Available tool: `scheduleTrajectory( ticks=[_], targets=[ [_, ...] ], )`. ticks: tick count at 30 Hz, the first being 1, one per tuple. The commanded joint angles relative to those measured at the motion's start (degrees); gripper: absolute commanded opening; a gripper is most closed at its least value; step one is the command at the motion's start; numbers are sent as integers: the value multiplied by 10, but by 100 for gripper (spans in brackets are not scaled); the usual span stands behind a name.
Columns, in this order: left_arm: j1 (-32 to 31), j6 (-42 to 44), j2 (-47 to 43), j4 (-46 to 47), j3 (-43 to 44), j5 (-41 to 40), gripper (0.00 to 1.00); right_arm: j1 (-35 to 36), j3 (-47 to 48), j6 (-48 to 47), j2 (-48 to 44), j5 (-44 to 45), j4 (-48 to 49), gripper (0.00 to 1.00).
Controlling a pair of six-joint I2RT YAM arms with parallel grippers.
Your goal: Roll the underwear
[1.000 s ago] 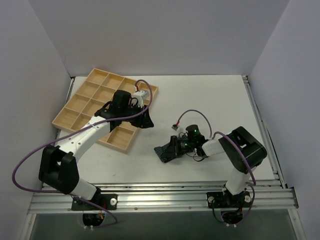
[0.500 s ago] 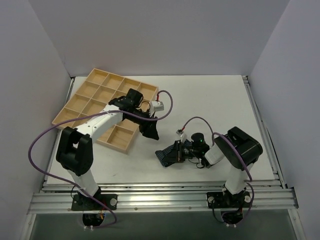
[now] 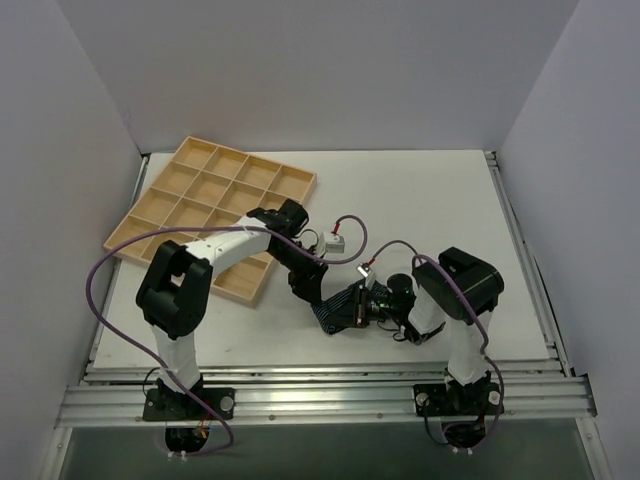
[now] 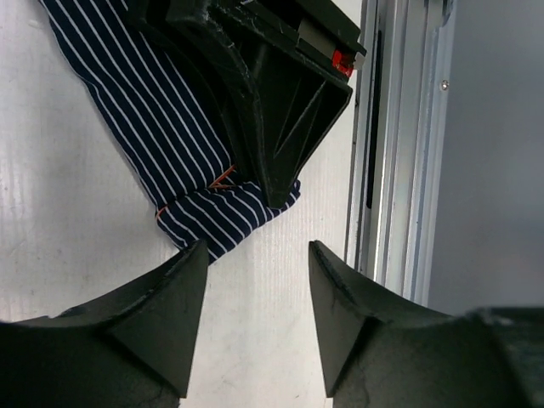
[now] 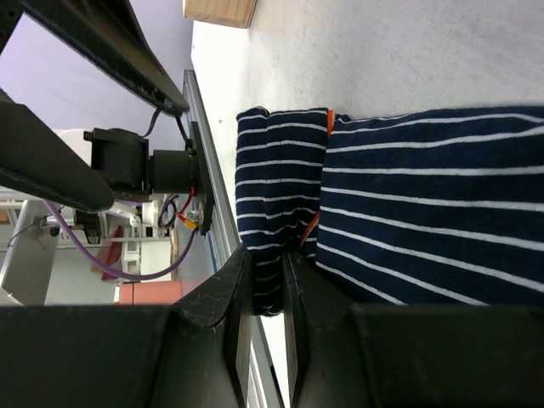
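The underwear lies on the white table near the front, a dark navy striped cloth with an orange-red edge. One end is folded over into a thick roll; the rest lies flat. My right gripper is shut on that rolled end, the cloth pinched between its fingers. My left gripper hovers just left of the underwear, open, with only bare table between its fingers. In the left wrist view the underwear lies just past the left fingertip, under the black right gripper fingers.
A wooden tray of square cells sits at the back left, its near corner close to the left arm. The metal rail runs along the table's front edge, close to the underwear. White walls enclose the table.
My left arm swung from over the tray down and right to the underwear's left end, and its jaws opened wider. The right gripper stayed shut on the cloth.
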Motion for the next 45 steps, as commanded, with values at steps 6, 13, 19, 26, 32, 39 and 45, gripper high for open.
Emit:
scheduleTrajectory(
  ticks=[6,13,19,26,32,39,45],
  targets=[
    [-7,-191,-24,213,-96,3,57,20,-33,-23,46,35,-39,10],
    [-14,-307,-73,445,-217,-111,60,38,-24,-39,36,44,-81,10],
    [-19,-359,-80,540,-260,-141,61,57,-20,-54,21,62,-126,11],
    [-8,-341,-145,499,-251,-190,60,58,-27,-55,9,75,-137,9],
    [19,-405,-151,489,-185,-183,79,63,-27,-59,7,88,-141,9],
    [35,-507,-98,490,-172,-180,59,83,5,-96,-8,92,-240,9],
    [61,-555,-186,538,-298,-229,62,107,157,-242,-34,108,-557,9]
  ],
)
